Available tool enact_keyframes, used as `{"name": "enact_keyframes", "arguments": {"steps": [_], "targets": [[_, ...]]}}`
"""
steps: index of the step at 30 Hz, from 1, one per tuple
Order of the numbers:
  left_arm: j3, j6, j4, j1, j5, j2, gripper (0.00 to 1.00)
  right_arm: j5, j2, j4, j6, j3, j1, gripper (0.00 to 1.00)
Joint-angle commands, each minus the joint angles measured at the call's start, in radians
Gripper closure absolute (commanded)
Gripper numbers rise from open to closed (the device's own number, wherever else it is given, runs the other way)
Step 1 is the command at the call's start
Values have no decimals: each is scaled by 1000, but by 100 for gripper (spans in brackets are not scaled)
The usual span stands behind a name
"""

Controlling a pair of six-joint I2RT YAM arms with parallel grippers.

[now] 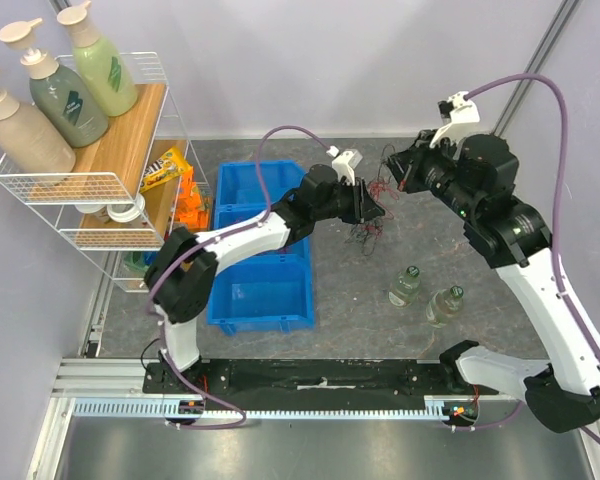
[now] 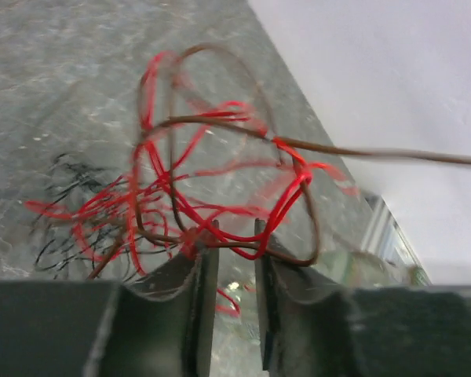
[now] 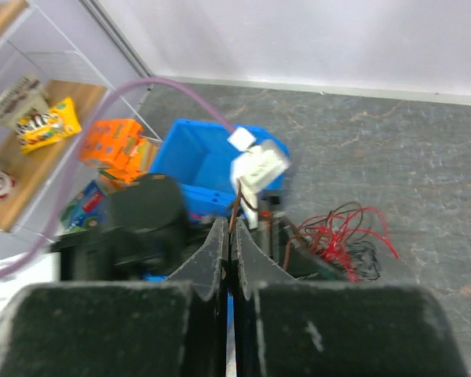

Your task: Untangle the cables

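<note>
Several thin cables [image 2: 220, 196], mostly red with some brown and black, hang in a loose tangle right at the tips of the left gripper [image 2: 235, 236]. Its fingers [image 2: 196, 275] stand only a little apart. Red and brown strands cross the gap at their tips and one red strand shows down inside it. Whether they are pinching the wire cannot be told. One brown strand runs out taut from the tangle, off to the right of those fingers. Black strands trail from the bundle's left side down onto the grey table [image 2: 55, 94].

The right gripper [image 3: 233, 228] sits just past the tangle from the left fingers. Its own fingers [image 3: 212, 259] are pressed together on one thin brown cable that rises from between their tips.

Blue bins [image 1: 260, 270] lie behind the left fingers, under that arm. Two small bottles [image 1: 407, 285] stand on the table, well apart from both sets of fingers, toward the arm bases.
</note>
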Motion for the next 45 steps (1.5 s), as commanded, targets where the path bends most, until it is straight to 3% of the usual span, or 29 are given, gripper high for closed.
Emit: {"name": "enact_keyframes", "arguments": {"steps": [1,4,7,16,17,20,22,25,34,37,40,42,45], "targets": [[88,-74,10,68,-55,171,76,-40,-75,-35,36,162,-5,100],[82,-92,25,99,-10,236,98,-14,-108,-81,26,245,-3,100],[22,-62,82,99,-21,208,98,44,-131,-109,7,303,-3,100],[-9,55,-21,101,-17,118,98,184,-104,-114,-92,343,-3,100],[-13,65,-18,102,26,96,94,186,-93,-105,-103,340,-3,100],[-58,61,72,98,204,6,62,177,-60,-111,-106,323,-3,100],[-93,35,137,93,278,-58,25,167,-59,-88,-93,288,-3,100],[-121,21,197,72,336,-137,11,144,-64,-49,-74,245,-5,100],[-182,35,255,3,292,-238,7,80,-17,-28,-50,257,-3,100],[-147,69,179,-27,221,-209,7,55,-16,-20,-33,257,-3,100],[-86,60,88,-37,137,-142,15,25,-15,-9,-17,274,-3,100],[-78,43,115,-39,131,-90,19,22,-10,-9,-8,292,-3,100],[-53,24,143,-37,132,-1,36,-21,-6,-9,4,328,-5,100]]}}
